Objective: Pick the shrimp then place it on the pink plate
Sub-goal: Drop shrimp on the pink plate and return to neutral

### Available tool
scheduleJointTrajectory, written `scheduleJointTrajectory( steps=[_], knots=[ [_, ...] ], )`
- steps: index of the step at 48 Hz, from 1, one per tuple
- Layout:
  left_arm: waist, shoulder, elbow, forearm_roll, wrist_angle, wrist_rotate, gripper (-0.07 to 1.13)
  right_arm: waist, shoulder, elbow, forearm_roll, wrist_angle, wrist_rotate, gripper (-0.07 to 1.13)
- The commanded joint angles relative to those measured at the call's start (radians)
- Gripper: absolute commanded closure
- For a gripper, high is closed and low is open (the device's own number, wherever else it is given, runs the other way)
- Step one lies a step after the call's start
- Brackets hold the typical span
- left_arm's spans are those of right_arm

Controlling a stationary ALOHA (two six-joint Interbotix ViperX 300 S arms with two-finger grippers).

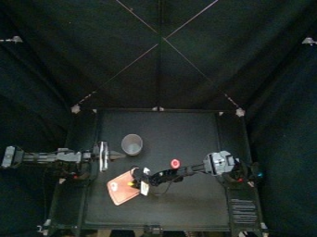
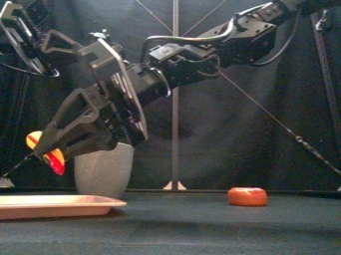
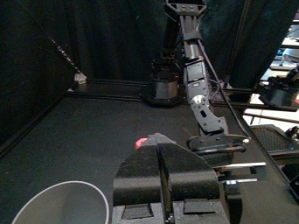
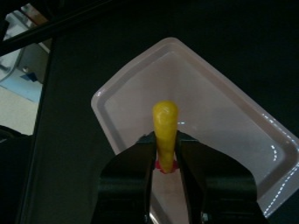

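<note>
— Right wrist view first: what has the right gripper (image 4: 163, 164) got?
— Its jaws are pinching the shrimp (image 4: 165, 121). The yellow tail sticks out past the tips, and the pink tray (image 4: 239, 131) lies beyond it.
— Is the shrimp on the tray?
— Not yet. In the front view it hangs in the air over the tray, clear of the surface. The arm that holds it comes in from the right and reaches past the middle of the table (image 2: 200, 234).
— Where does the tray lie?
— Flat on the table, toward the front and left of the middle.
— What stands nearby?
— A grey cup (image 2: 104, 171) stands upright behind the tray. In the front view it is just behind the shrimp. A small red toy (image 2: 246, 196) lies on the table to the right, well apart from the tray.
— And the left gripper (image 3: 160, 149)?
— It rests at the table's left side, near the cup. Its jaws are pressed together with nothing between them.
</note>
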Motion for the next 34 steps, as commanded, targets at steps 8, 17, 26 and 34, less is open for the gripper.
scheduleJointTrajectory(
  steps=[8,17,26,34],
  knots=[
    [0.002,0.005,-0.008,0.003,-0.009,0.002,1.02,-0.012,-0.008,-0.057,0.005,0.009,-0.002,0.31],
    [0.002,0.005,-0.003,0.000,-0.009,0.002,1.02,-0.011,0.000,-0.066,0.005,0.038,-0.002,0.13],
    [0.003,0.005,-0.003,0.000,-0.009,0.002,1.02,-0.006,-0.031,-0.052,-0.005,0.063,-0.003,0.13],
    [0.003,0.003,0.000,0.000,-0.009,0.002,1.02,-0.006,-0.084,-0.006,-0.011,0.069,-0.003,0.13]
  ],
)
